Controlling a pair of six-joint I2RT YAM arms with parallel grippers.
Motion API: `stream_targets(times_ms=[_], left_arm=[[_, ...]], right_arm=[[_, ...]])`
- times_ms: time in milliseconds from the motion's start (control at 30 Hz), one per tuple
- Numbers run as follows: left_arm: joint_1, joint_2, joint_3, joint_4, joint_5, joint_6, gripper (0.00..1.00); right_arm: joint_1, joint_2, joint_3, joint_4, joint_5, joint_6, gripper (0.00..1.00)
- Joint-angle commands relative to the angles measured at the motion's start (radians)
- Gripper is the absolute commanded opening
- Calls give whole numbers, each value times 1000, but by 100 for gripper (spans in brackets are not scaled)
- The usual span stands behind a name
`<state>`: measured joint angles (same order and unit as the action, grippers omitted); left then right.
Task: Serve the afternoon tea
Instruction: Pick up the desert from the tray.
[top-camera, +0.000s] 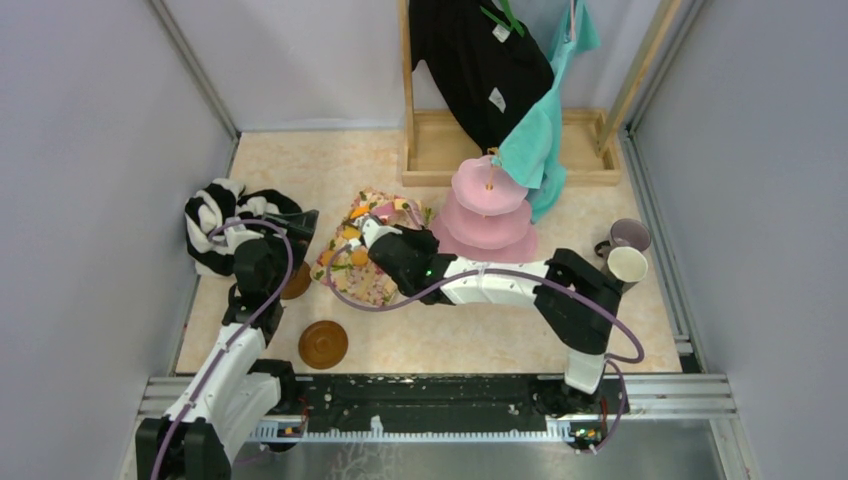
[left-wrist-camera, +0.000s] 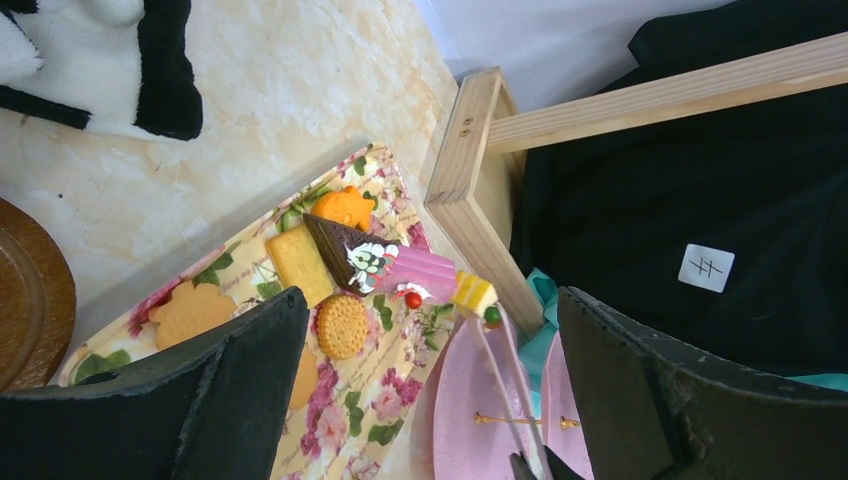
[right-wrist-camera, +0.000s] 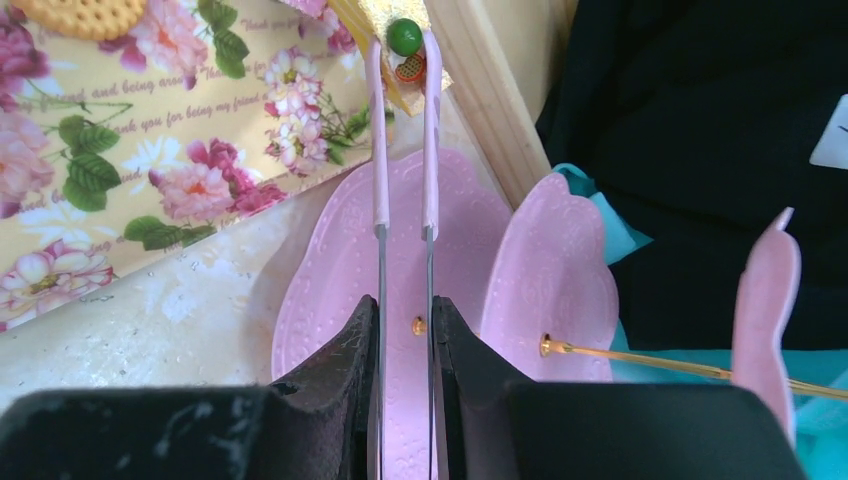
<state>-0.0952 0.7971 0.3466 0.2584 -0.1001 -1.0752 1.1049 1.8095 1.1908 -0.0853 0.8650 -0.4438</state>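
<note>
The pink three-tier cake stand (top-camera: 488, 205) stands at the back middle. It also shows in the right wrist view (right-wrist-camera: 330, 290). Small toy pastries (top-camera: 350, 250) lie on the floral cloth (top-camera: 372, 285): an orange one (left-wrist-camera: 342, 205), a yellow bar (left-wrist-camera: 298, 262), a brown wedge (left-wrist-camera: 335, 245) and a round biscuit (left-wrist-camera: 342, 326). My right gripper (right-wrist-camera: 405, 310) is shut on pink tongs (right-wrist-camera: 380, 150), whose tips pinch a small yellow cake piece (left-wrist-camera: 473, 293) at the cloth's edge beside the stand. My left gripper (left-wrist-camera: 430, 300) is open and empty left of the cloth. Two brown saucers (top-camera: 322, 344) lie front left, one half under my left arm (top-camera: 295, 283).
A lilac mug (top-camera: 628, 236) and a cream mug (top-camera: 627, 265) stand at the right. A black-and-white striped garment (top-camera: 215, 225) lies at the left. A wooden rack (top-camera: 440, 150) with black and teal clothes stands behind the cake stand.
</note>
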Motion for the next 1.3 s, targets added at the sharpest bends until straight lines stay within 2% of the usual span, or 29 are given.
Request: stream_targets(times_ms=[0, 267, 533, 867, 1267], left_arm=[[6, -12, 23, -10, -1, 29, 99], [6, -12, 37, -25, -4, 39, 99], [6, -5, 49, -35, -7, 56, 99], [6, -13, 81, -60, 7, 87, 99], [6, -19, 90, -68, 17, 96, 99]], right_arm=[[23, -92, -7, 16, 40, 33, 0], [47, -148, -58, -3, 58, 73, 0], [126, -258, -65, -68, 161, 117, 0], [196, -338, -69, -245, 277, 334, 0], [236, -375, -83, -403, 363, 503, 0]])
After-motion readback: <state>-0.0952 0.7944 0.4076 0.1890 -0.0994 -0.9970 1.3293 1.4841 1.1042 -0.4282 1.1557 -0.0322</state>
